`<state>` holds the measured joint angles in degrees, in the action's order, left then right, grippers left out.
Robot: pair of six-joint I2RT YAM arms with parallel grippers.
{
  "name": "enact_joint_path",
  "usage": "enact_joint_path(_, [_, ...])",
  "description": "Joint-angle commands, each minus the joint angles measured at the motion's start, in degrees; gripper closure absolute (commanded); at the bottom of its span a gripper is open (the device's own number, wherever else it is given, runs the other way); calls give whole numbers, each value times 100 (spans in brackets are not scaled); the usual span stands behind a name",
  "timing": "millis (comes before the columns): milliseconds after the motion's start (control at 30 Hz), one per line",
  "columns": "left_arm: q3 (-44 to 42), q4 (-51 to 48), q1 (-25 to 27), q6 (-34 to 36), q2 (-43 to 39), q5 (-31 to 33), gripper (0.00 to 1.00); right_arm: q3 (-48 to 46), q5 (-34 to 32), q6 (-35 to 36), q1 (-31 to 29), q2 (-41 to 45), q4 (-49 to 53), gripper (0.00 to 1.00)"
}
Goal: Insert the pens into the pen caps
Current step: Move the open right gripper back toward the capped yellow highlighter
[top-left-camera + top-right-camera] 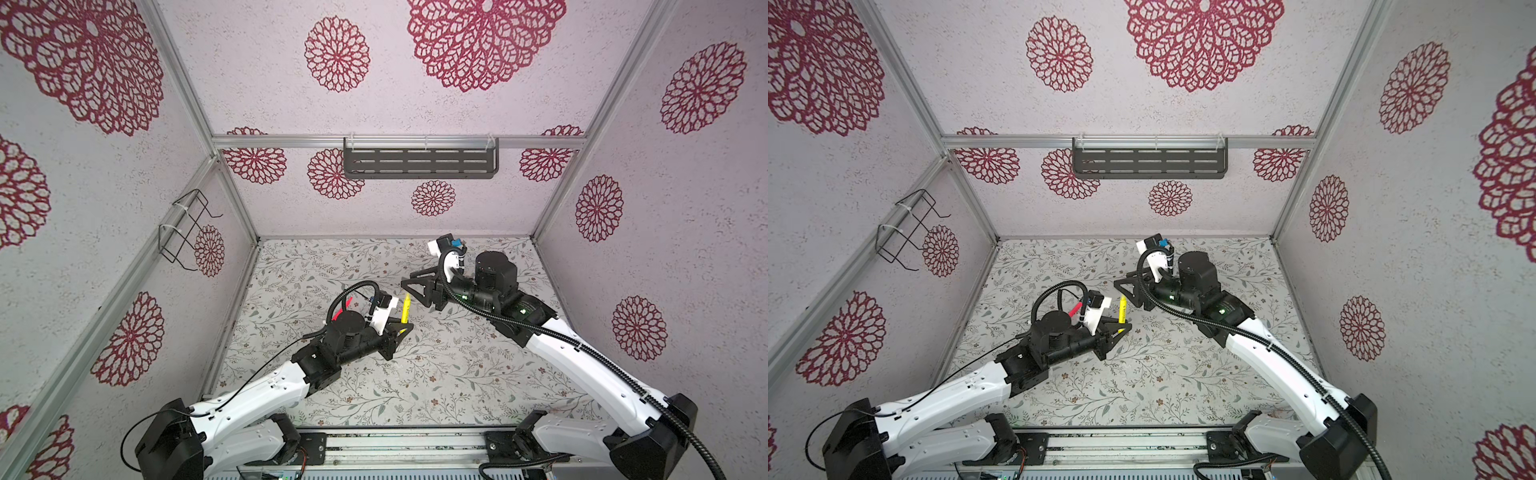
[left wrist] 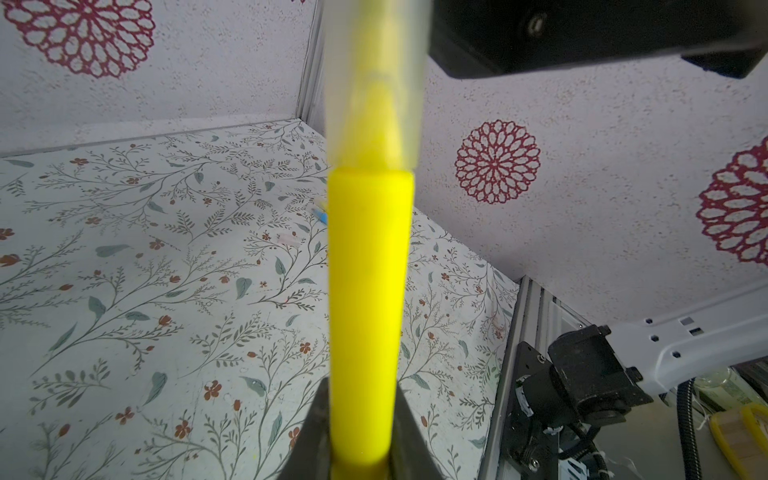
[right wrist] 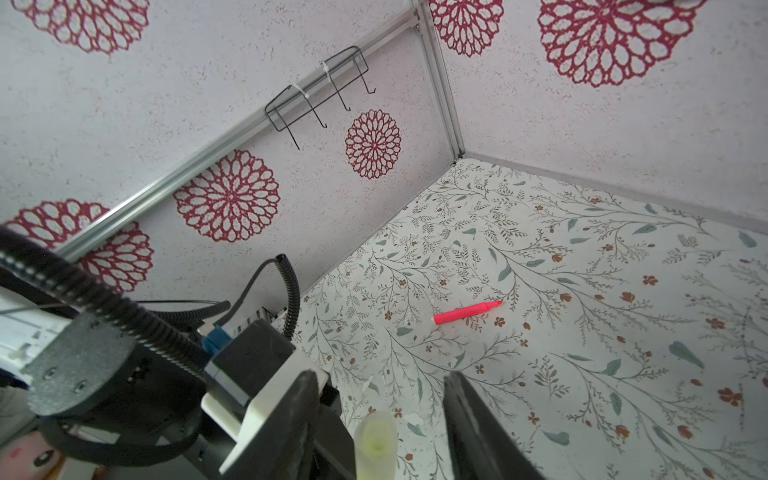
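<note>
So the one real container thing going on is the pen cap. The see-through whitish tube sits over the tip of the yellow pen, and in the left wrist view you can see the yellow tip through it, though it's blurry that close up. The left jaws are clamped tight on the bottom end of that pen and hold it up off the counter, capped end pointing away from the left arm and in between the right jaws. The right jaws are partly open and straddle that capped end. In the right wrist view there's a finger on each side with a visible gap to the pen cap, so as far as I can see they've got hold of nothing. The red-pink pen lies flat on the floral counter, apart from the yellow one, and in both top views the left arm's cable loop and wrist cover part of it. In the left wrist view a bit of the blue pen peeks out from behind the yellow pen, mostly hidden by it. Near that, a faint second pen cap lies on the counter. Up on the walls there's a black slotted shelf at the back and a wire rack on the left side, both well away from the arms.
</note>
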<state>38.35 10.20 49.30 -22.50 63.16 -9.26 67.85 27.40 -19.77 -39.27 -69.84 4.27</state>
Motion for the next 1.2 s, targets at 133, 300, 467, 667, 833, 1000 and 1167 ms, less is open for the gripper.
enact_joint_path(133, [147, 1, 106, 89, 39, 116, 100, 299, 117, 139, -140, -86, -107, 69])
enact_joint_path(300, [173, -39, 109, 105, 45, 136, 100, 251, 206, 235, -186, -51, -127, 79])
enact_joint_path(467, [212, -52, 110, 137, 57, 152, 100, 201, 248, 304, -214, -18, -55, 84])
enact_joint_path(667, [260, -102, 114, 182, 51, 188, 100, 195, 232, 445, -256, 12, 157, 90])
enact_joint_path(833, [252, -96, 110, 307, -81, 301, 100, 116, 200, 552, -288, 62, 349, 99])
enact_joint_path(1000, [261, -14, 72, 334, -189, 314, 100, -93, 165, 593, -339, 154, 399, 100])
enact_joint_path(1167, [235, 181, -59, 256, -293, 205, 100, -252, 16, 665, -430, 187, 500, 100])
